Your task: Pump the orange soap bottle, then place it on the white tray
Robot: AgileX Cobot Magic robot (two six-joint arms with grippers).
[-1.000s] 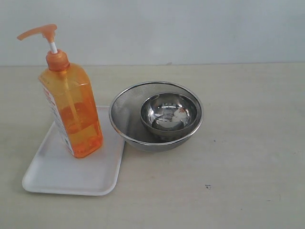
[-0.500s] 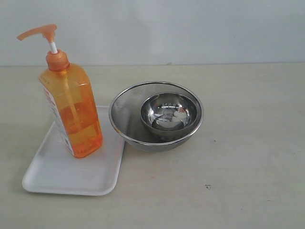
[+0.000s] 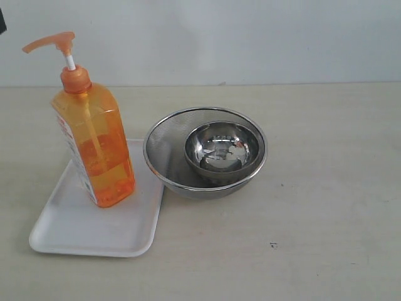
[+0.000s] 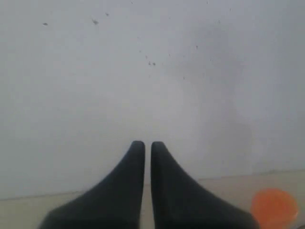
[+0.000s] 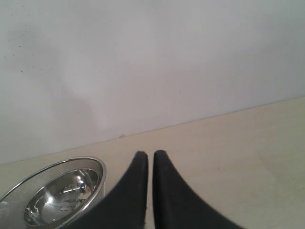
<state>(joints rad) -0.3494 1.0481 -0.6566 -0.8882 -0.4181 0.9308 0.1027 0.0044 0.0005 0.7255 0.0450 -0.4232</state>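
At top-left edge, dark obj (image 3: 2,20) new; bottle (image 3: 94,147) unmoved.

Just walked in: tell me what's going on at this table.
Nothing is being handled right now. The orange soap bottle stands upright on the white tray, beside a mesh strainer with a small steel bowl inside it. The left gripper and right gripper are both shut, empty and off the objects.

Right pincer (image 5: 149,154) closed, steel bowl (image 5: 62,198) inside mesh strainer (image 5: 12,202) beside it
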